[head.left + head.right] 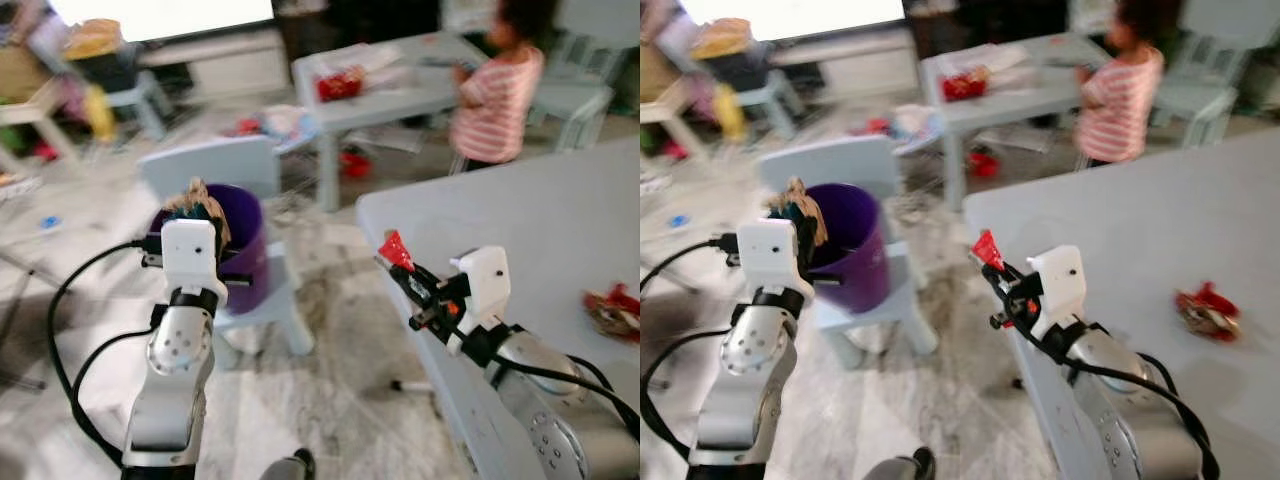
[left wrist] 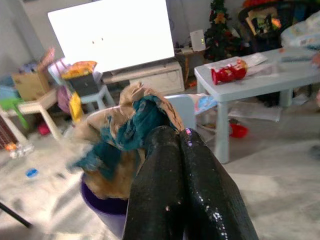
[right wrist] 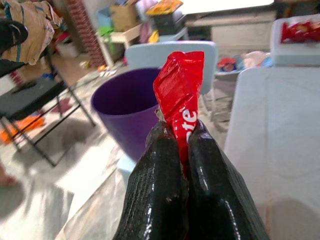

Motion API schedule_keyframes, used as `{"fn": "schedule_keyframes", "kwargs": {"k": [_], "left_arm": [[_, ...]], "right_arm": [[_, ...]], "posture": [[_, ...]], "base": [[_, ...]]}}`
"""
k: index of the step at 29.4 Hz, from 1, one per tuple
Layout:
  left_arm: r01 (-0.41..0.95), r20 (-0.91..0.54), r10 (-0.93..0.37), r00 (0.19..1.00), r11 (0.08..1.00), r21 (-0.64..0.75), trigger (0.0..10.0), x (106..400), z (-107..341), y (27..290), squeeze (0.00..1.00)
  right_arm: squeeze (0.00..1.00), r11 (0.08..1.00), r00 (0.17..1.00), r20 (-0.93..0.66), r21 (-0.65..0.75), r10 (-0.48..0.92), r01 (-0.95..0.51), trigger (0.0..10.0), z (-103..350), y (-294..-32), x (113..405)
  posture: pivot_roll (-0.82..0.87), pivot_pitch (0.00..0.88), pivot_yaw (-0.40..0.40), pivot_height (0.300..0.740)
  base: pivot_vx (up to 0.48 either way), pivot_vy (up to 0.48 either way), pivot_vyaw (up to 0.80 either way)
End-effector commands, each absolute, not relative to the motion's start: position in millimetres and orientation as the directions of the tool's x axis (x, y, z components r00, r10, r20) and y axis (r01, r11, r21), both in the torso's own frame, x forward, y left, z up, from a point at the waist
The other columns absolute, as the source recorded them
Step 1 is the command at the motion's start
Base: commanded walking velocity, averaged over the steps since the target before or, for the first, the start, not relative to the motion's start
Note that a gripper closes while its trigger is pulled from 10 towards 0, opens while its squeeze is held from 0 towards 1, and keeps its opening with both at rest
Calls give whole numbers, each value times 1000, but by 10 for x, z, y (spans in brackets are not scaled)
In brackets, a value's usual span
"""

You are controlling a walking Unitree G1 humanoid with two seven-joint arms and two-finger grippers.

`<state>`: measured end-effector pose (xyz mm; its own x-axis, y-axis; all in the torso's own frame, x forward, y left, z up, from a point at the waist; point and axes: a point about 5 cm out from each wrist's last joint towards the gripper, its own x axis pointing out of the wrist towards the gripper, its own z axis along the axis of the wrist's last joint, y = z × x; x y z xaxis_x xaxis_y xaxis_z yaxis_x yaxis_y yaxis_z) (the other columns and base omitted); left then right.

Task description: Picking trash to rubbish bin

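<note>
Cluttered with toys and low furniture, a living room with a marbled floor frames a two-armed clean-up: the purple bin (image 1: 222,240) sits on the seat of a pale blue child's chair (image 1: 215,170), just off the far left corner of the grey worktop (image 1: 520,230). The left gripper (image 2: 172,145) hangs short of the bin's rim, its fingers pressed together on a crumpled tan-and-teal wrapper (image 2: 127,125). The right gripper (image 3: 179,131) hovers at the worktop's left edge, its fingers pinched tight on a red wrapper (image 3: 180,87), short of the bin. To do this well, the left should probably part its fingers only once the bundle is fully above the opening, then clear away so the right can carry its piece across the gap to the mouth. The bin's inside looks dark, its contents impossible to make out. More red trash (image 1: 612,308) lies near the worktop's right edge. A person in a striped top (image 1: 495,90) stands at a far table.
</note>
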<state>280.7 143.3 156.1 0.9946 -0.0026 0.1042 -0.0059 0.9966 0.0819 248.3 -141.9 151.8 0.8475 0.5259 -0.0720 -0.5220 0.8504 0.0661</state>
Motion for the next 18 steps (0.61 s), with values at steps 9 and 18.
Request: {"fn": "schedule_keyframes", "kwargs": {"k": [9, 18], "left_arm": [[-24, 77, 17, 997, 996, 87, 0, 2822, 1540, 1507, 0], [-20, 63, 15, 998, 997, 69, 0, 2824, 1527, 1497, 0]], "right_arm": [[0, 841, 841, -50, 71, 539, -536, 0, 1552, -1384, 2489], [0, 841, 840, -51, 71, 540, -537, 0, 1555, -1386, 2475]], "posture": [[13, 139, 52, 740], [6, 144, 52, 740]], "base": [[0, 0, 800], [0, 0, 800]]}}
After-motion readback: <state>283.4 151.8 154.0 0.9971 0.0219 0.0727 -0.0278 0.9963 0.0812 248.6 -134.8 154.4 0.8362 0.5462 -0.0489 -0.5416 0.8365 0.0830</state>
